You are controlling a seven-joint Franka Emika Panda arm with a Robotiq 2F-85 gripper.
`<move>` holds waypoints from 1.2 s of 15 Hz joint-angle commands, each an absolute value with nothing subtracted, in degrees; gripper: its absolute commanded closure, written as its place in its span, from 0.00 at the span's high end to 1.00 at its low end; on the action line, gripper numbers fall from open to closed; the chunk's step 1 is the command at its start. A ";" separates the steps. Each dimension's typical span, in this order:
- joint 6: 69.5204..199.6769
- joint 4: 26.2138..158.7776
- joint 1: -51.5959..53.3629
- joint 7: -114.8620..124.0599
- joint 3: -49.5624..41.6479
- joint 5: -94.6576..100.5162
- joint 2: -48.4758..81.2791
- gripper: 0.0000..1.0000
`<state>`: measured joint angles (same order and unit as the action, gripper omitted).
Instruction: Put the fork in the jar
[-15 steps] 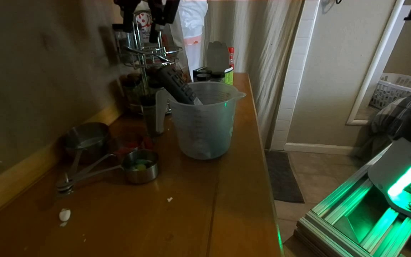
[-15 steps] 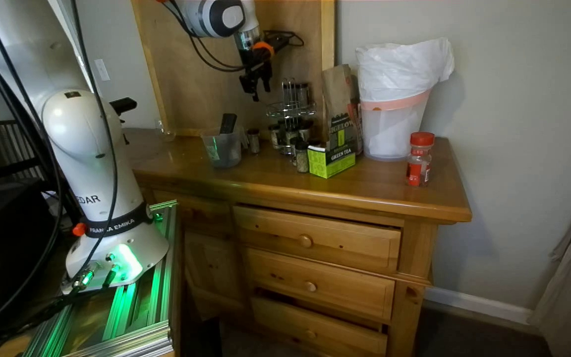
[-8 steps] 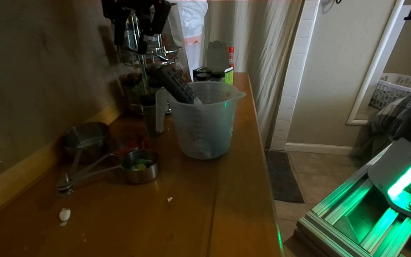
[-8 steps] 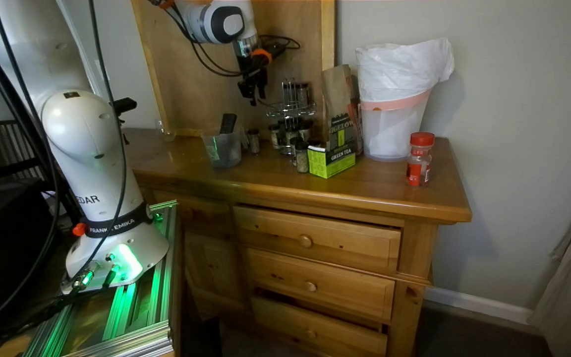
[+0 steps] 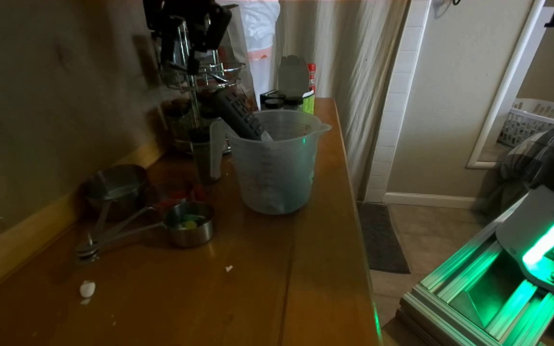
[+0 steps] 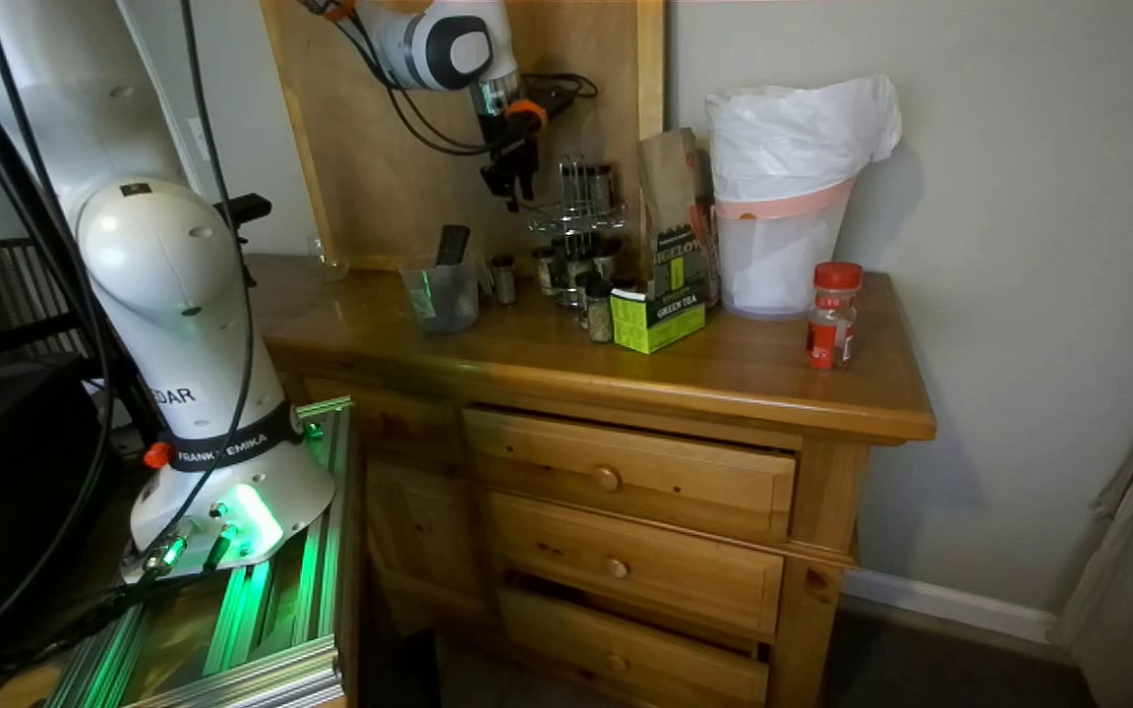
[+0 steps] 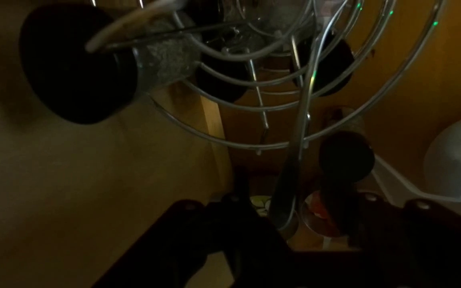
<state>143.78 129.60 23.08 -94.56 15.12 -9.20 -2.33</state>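
Observation:
The fork [image 7: 307, 92] is shiny metal and lies across the top wire tier of the spice rack [image 5: 195, 86]. Its handle sticks out past the rack's edge toward my gripper in the wrist view; its tines are hard to make out. My gripper [image 7: 288, 192] is dark and open, with the fork's handle end showing between its fingers. Whether the fingers touch it I cannot tell. In both exterior views the gripper [image 5: 180, 61] [image 6: 520, 200] hangs beside the rack's top. The jar, a large whitish measuring jug [image 5: 277, 173] [image 6: 447, 300] [image 7: 458, 156], stands upright on the dresser with a black-handled utensil [image 5: 238, 115] in it.
Metal measuring cups [image 5: 190, 230] sit along the wall. Small dark-lidded spice jars [image 6: 599, 313] stand in and around the rack. A green tea box [image 6: 660, 320], a paper bag [image 6: 670, 187], a lined white bin [image 6: 783, 236] and a red-lidded bottle [image 6: 832, 320] stand beyond the rack.
My gripper has come down toward the top of the rack, then shifted slightly toward the rack in the last half second. The jar and the rack have not moved.

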 commanded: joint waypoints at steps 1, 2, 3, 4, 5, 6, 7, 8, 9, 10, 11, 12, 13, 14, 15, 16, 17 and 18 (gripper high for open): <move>145.48 128.02 21.61 -94.28 16.22 -7.24 -0.35 0.35; 145.94 128.00 21.53 -94.34 16.25 -7.14 -0.11 0.35; 146.26 127.96 21.45 -94.35 16.30 -7.10 0.11 0.28; 146.45 127.91 21.39 -94.35 16.35 -7.18 0.31 0.30; 146.79 127.98 21.33 -94.50 16.38 -7.38 0.45 0.29; 147.01 127.93 21.30 -94.68 16.42 -7.64 0.64 0.14; 147.20 127.92 21.28 -94.82 16.48 -7.81 0.75 0.07; 147.48 128.06 21.24 -94.63 16.57 -7.64 0.57 0.01; 147.83 128.21 21.25 -95.01 16.65 -8.10 0.16 0.00; 147.92 128.45 21.23 -94.67 16.71 -8.04 -0.29 0.00; 148.15 128.96 21.26 -94.58 16.81 -7.94 -1.32 0.02; 148.34 129.43 21.33 -94.61 16.93 -8.14 -2.23 0.01; 148.78 130.25 21.40 -94.24 17.06 -7.96 -3.74 0.01; 149.34 131.15 21.55 -93.98 17.17 -7.81 -5.33 0.02; 149.92 131.87 21.73 -93.76 17.20 -7.78 -6.69 0.02; 150.82 132.94 21.94 -93.35 17.21 -7.80 -8.39 0.02; 151.50 133.97 22.26 -93.24 17.17 -8.35 -9.92 0.02; 152.45 135.43 22.70 -92.74 17.13 -8.94 -11.74 0.02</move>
